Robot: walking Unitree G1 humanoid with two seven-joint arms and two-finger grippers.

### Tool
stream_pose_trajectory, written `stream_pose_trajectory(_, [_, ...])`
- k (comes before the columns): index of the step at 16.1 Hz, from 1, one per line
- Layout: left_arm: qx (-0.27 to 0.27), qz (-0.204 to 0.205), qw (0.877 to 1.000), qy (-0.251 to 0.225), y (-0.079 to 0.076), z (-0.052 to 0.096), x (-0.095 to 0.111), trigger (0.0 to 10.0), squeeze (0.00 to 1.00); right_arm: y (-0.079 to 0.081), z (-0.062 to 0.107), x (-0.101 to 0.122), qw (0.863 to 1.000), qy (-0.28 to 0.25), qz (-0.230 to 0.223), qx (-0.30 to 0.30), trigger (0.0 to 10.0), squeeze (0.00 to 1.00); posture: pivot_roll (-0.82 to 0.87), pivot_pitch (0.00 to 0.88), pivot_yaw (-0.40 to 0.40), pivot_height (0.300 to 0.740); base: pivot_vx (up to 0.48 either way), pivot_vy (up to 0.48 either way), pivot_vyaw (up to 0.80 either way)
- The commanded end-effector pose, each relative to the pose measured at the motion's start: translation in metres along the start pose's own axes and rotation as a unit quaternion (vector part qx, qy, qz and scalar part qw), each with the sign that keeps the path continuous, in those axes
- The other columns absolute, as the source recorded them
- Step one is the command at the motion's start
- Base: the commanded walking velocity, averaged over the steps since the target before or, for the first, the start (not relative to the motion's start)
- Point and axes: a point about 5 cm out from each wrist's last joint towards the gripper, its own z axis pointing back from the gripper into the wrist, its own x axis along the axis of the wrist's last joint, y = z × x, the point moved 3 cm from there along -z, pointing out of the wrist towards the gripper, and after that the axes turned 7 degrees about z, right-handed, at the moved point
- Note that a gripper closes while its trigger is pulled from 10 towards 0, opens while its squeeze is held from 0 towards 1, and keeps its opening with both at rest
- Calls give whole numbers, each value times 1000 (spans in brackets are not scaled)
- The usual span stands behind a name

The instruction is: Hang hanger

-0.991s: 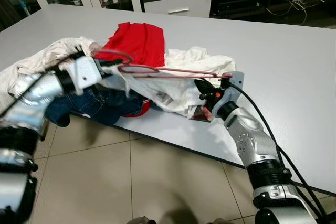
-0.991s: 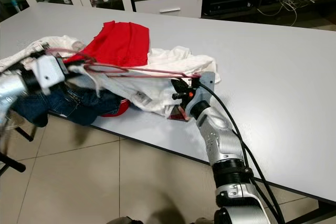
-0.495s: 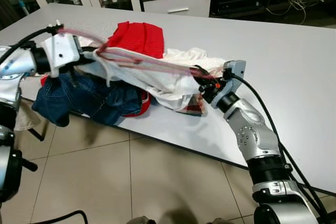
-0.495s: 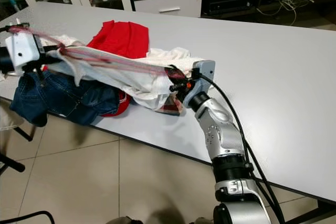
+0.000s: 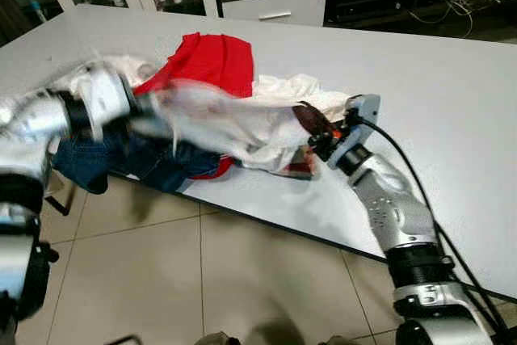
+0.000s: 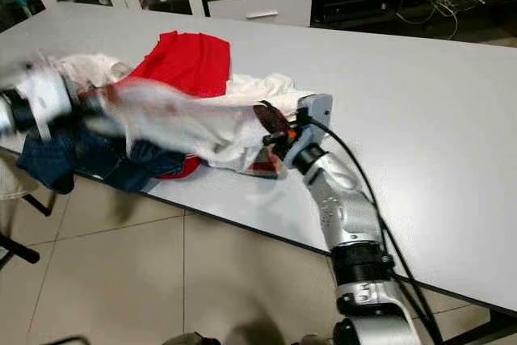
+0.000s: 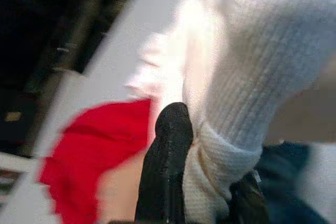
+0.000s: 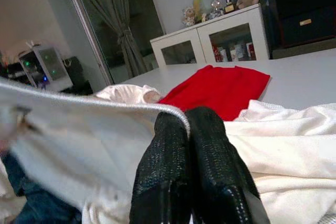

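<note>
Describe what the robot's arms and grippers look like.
Both arms are jointed silver metal with black bands at the joints. The right arm carries black cables along it and a grey camera block at the wrist. Each gripper, right gripper and left gripper, has long, textured black fingers.

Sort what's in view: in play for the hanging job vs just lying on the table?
In play:
left gripper, pinching the white garment
right gripper, shut on the same garment's hem
hanger: blurred, cannot make out

Lying about:
red shirt
blue jeans
other white clothes
table
</note>
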Motion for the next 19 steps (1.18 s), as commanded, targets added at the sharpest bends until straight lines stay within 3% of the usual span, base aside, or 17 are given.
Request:
stream_pose_trajectory(1, [-16, -7, 1000, 17, -2, 7, -4, 0, 0, -6, -1, 4, 1000, 0, 5, -7, 1451, 0, -123, 0, 101, 740, 0, 0, 0])
stream_pose_trajectory(7, [-32, -49, 992, 111, -1, 20, -18, 0, 0, -24, 7, 13, 1000, 3, 22, -21, 510, 0, -123, 0, 97, 740, 0, 0, 0])
stream_pose_trajectory(12, [-18, -86, 987, 132, 13, 30, -10, 0, 0, -24, 8, 16, 999, 4, 35, -6, 784, 0, -121, 0, 97, 740, 0, 0, 0])
stream_pose_trajectory(15, [14, -91, 986, 142, 29, 40, -4, 0, 0, -20, 8, 14, 999, 8, 40, 8, 314, 0, -122, 0, 103, 740, 0, 0, 0])
stream_pose_trajectory(19, [35, -90, 981, 169, 36, 52, -7, 0, 0, -24, 9, 14, 999, 8, 43, 4, 0, 0, -122, 0, 103, 740, 0, 0, 0])
